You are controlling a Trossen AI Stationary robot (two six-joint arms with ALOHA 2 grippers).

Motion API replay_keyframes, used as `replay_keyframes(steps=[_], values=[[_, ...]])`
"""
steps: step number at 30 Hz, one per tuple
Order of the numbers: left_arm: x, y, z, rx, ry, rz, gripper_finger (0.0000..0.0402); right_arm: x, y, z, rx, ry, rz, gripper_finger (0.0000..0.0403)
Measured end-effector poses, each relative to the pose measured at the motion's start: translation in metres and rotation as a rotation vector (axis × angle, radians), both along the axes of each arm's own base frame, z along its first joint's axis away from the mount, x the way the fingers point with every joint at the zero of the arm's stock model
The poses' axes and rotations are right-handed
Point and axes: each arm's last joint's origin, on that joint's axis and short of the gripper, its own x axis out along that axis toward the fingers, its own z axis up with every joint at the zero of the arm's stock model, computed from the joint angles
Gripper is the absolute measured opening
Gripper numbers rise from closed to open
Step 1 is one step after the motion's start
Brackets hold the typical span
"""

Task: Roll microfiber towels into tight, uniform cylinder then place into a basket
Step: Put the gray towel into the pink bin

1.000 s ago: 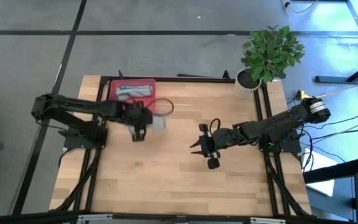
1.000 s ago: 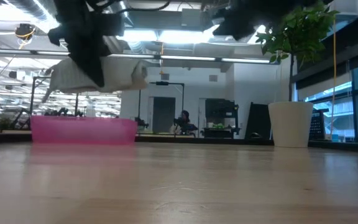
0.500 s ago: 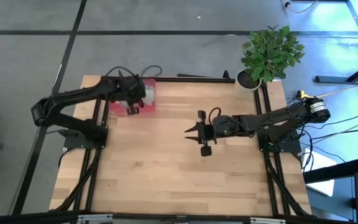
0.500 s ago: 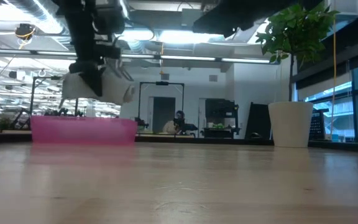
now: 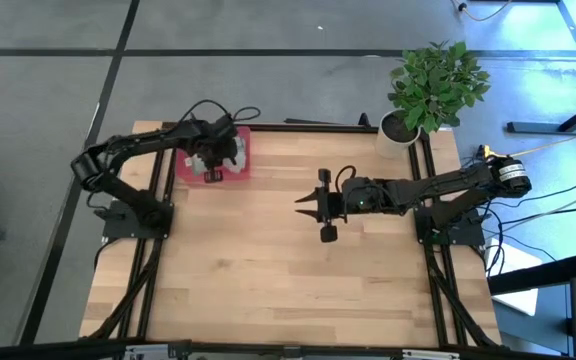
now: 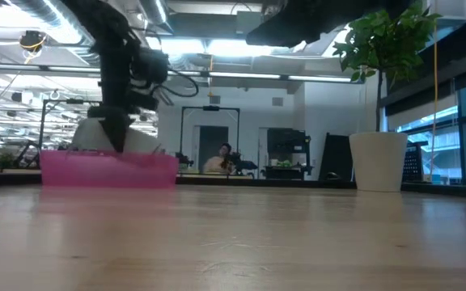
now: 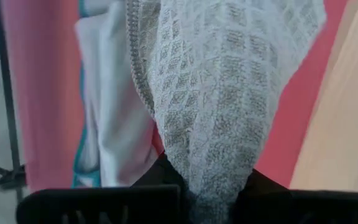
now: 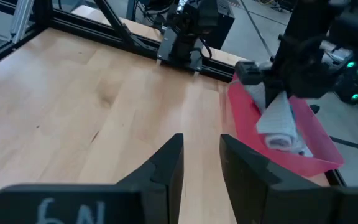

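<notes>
High view: left gripper (image 5: 212, 160) over red basket (image 5: 236, 168) at bench (image 5: 268, 270) far edge; right gripper (image 5: 313, 205) mid-bench, jaws spread, empty.
Low view: grey towel (image 6: 95, 136) lowered into basket.
Left wrist view: jaws clenched on grey towel; teal towel (image 7: 104, 124) beneath.
Right wrist view: rolled towel hanging over basket.

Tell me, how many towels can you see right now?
2. A rolled grey towel is held in the left gripper over the red tray. A pale blue-teal towel already lies in the tray beneath it. None shows elsewhere.
</notes>
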Motion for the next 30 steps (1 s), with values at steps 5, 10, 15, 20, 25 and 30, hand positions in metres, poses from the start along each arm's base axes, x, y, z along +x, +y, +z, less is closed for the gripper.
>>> replay_keyframes(steps=[5,10,15,20,25,30], values=[[0.006,0.006,-0.018,-0.039,0.059,-0.035,0.0027,0.000,-0.005,0.000,0.000,-0.003,-0.015,0.0106],[0.010,0.012,-0.030,-0.076,0.065,-0.031,0.0028,0.001,-0.011,0.000,0.000,-0.003,-0.036,0.0106],[0.013,0.012,-0.033,-0.109,0.041,-0.073,0.0030,0.001,-0.013,0.000,0.002,-0.002,-0.043,0.0106],[0.012,0.013,-0.033,-0.111,0.047,-0.109,0.0030,0.001,-0.013,0.000,0.003,-0.002,-0.043,0.0106],[0.014,0.014,-0.033,-0.124,0.001,-0.119,0.0031,0.001,-0.013,0.000,0.003,-0.002,-0.043,0.0106],[0.014,0.015,-0.033,-0.119,0.002,-0.143,0.0031,0.001,-0.013,0.000,0.003,-0.002,-0.043,0.0106]])
